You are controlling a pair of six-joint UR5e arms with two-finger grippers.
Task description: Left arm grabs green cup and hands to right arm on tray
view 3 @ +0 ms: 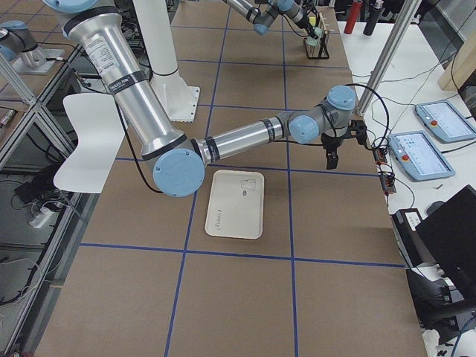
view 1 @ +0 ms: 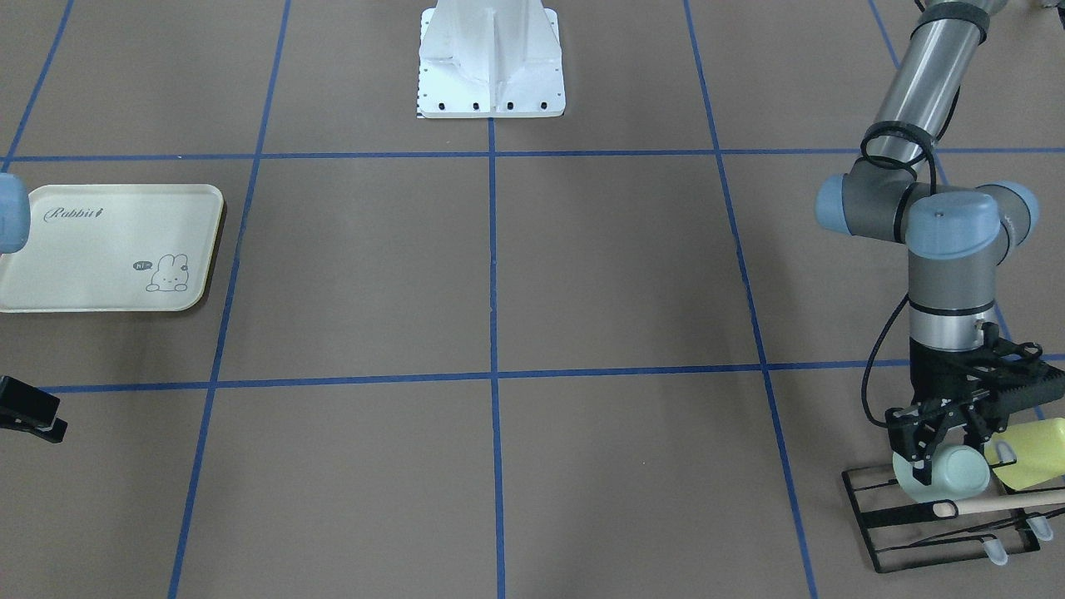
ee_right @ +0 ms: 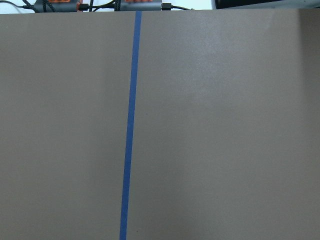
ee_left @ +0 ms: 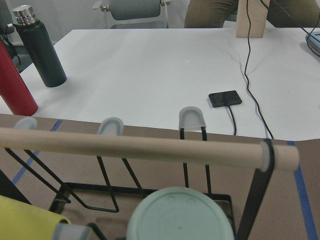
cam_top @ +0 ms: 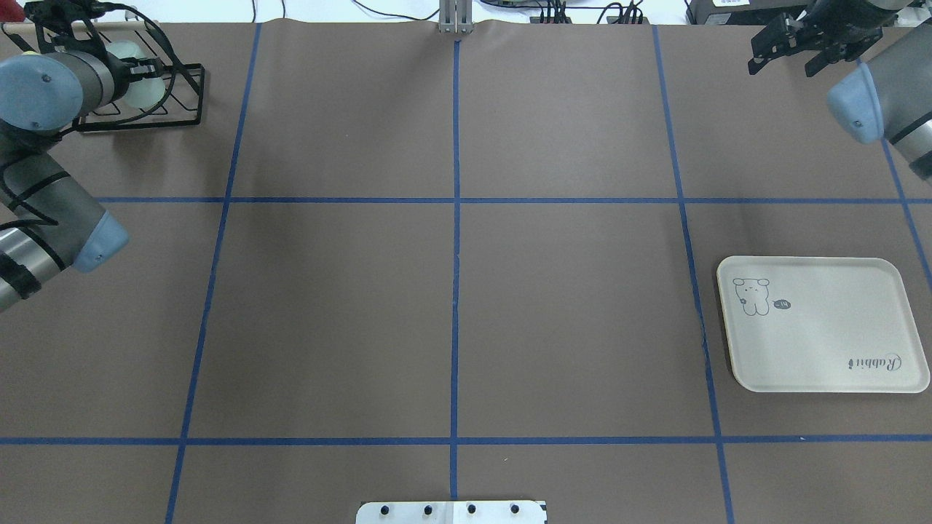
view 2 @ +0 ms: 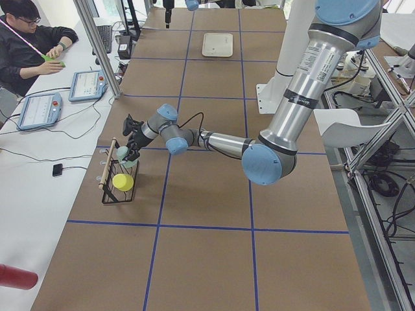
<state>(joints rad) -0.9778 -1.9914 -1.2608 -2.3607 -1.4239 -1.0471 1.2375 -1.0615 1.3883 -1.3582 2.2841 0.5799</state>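
The pale mint-green cup (view 1: 957, 478) sits base-up on the black wire rack (view 1: 907, 516) at the table's far left corner. Its round base fills the bottom of the left wrist view (ee_left: 180, 217). My left gripper (view 1: 944, 457) is tilted and closed on it, with one finger in front of the cup and one behind. The cream "Rabbit" tray (view 1: 100, 249) lies flat and bare on my right side, and also shows in the overhead view (cam_top: 837, 342). My right gripper (cam_top: 783, 64) hangs open and empty over the far right corner, apart from the tray.
A yellow-green cup (view 1: 1036, 453) lies on the rack beside the mint one. A wooden dowel (ee_left: 135, 147) runs across the rack's far side. Beyond the table edge stand a black bottle (ee_left: 40, 50) and a red bottle (ee_left: 15, 95). The robot's white base (view 1: 491, 75) is at centre.
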